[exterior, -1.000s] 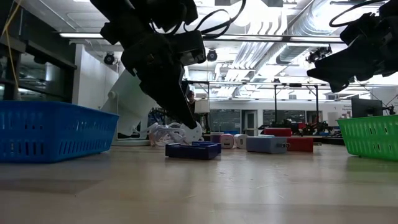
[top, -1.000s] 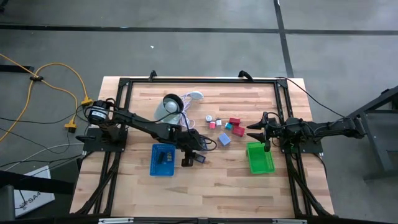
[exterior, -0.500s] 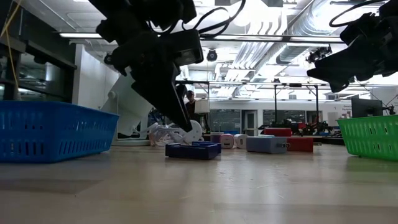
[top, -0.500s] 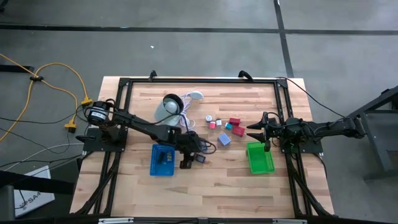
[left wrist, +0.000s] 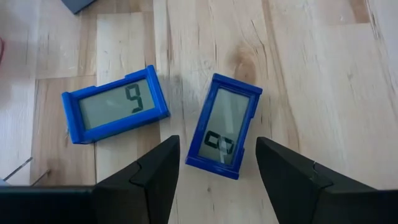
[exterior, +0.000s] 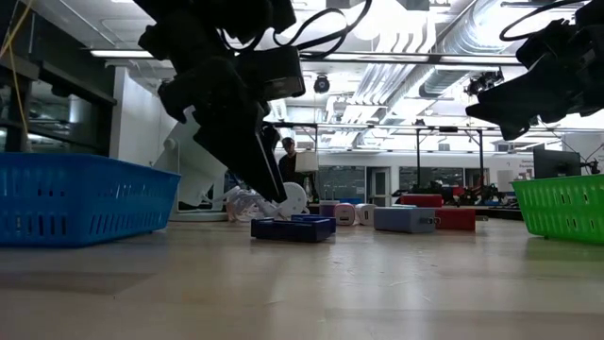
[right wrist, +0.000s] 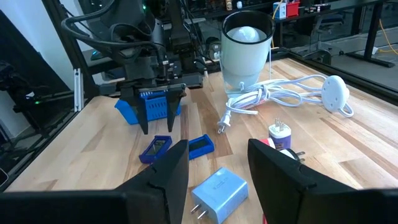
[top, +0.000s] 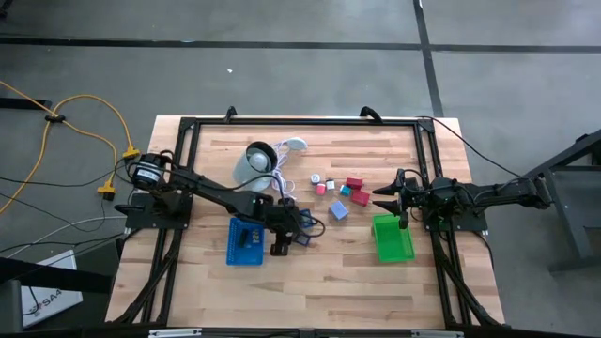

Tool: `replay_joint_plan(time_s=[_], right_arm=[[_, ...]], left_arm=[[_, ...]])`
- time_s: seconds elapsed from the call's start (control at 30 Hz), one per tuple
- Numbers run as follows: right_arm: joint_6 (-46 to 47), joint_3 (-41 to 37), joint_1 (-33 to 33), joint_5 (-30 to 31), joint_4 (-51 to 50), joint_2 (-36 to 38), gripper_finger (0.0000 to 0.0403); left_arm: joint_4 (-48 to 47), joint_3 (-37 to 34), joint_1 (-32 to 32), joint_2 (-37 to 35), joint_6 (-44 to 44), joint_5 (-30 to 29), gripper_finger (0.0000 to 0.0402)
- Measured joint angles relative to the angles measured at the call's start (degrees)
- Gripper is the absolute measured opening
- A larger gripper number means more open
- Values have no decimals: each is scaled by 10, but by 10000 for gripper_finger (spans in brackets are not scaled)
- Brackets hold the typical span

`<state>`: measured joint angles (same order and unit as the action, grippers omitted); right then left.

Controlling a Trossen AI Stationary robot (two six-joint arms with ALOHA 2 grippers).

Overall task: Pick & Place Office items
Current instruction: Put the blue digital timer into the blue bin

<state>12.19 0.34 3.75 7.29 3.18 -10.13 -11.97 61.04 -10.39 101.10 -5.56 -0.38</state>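
We see the left gripper [left wrist: 216, 174] with its 2 dark, angular fingers spread wide and holding nothing, poised above 2 flat rectangular counters [left wrist: 224, 126] with blue plastic frames and grey display windows. They lie on the pale wood-plank table [left wrist: 323, 74] at the middle of the left wrist frame, near each other but apart; one shows a 9.

In the high view this gripper [top: 282, 246] sits at the centre, just right of the blue basket [top: 246, 241], a perforated plastic tray with a dark item inside that we cannot make out. The small office blocks [top: 340, 192], red, pink, teal, pale blue and white, are scattered right of centre.

The right gripper [top: 387, 198] hovers with fingers parted, empty, above the green basket [top: 392, 238], which shows no contents. A grey-white round device [top: 255, 161] with coiled white cord lies upper centre.
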Motion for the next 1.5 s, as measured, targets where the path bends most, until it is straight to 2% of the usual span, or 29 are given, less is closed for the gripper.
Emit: replay_joint_plan(time_s=[0.3, 0.5, 1.1, 1.5], right_arm=[[0, 0, 0, 0, 0, 0, 153], [0, 0, 0, 0, -1, -1, 153], [0, 0, 0, 0, 0, -4, 153], [0, 0, 0, 0, 0, -4, 153]], left_arm=[[0, -1, 0, 10, 2, 2, 205], [17, -1, 0, 36, 2, 33, 206], [25, -1, -3, 40, -7, 1, 205], [30, 0, -4, 52, -17, 1, 205]])
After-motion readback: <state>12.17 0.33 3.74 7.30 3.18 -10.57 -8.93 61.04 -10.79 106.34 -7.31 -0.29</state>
